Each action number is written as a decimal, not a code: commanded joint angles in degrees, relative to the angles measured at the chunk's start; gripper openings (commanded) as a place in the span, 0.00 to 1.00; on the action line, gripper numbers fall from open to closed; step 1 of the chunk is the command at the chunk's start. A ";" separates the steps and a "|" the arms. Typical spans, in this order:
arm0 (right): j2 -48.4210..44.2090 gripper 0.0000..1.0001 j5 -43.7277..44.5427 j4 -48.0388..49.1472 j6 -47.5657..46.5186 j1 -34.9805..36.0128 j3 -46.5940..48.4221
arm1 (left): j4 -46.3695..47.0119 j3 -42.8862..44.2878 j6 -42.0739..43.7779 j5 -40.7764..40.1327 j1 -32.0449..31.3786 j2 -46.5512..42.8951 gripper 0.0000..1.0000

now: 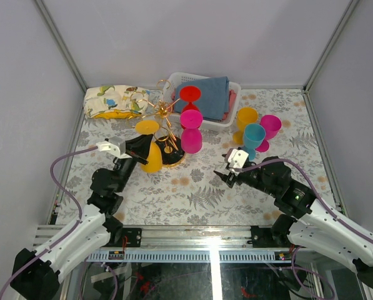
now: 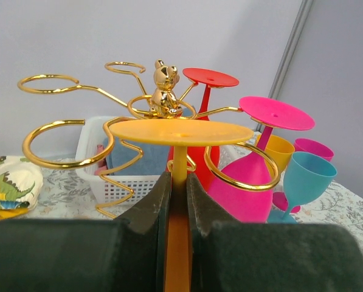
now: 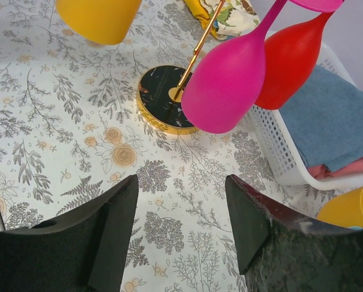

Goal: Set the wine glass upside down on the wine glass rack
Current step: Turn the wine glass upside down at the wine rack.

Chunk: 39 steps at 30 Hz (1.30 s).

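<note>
The floral tabletop point(image 1: 192, 194) is carrying the wine glass rack point(image 1: 163, 114) near its far edge, left of centre. The left gripper point(image 2: 178, 182) is clamping the stem of an upturned yellow wine glass point(image 1: 152, 160) at the rack's near-left side. The right gripper point(image 3: 180, 185) is hovering toward the right edge, jaws apart, holding nothing.

No text, label, brand, number or sign can be read in any of the views. The soft fabric bundle with green and yellow dinosaur drawings point(image 1: 114, 102) shows only pictures, and the white table cover with grey fern and flower print point(image 1: 192, 187) carries only its pattern, without letters
</note>
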 commanded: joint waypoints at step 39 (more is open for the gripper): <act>-4.13 0.81 -2.21 0.24 8.13 -0.10 1.50 | 28.04 0.39 -9.95 24.66 10.64 18.32 0.00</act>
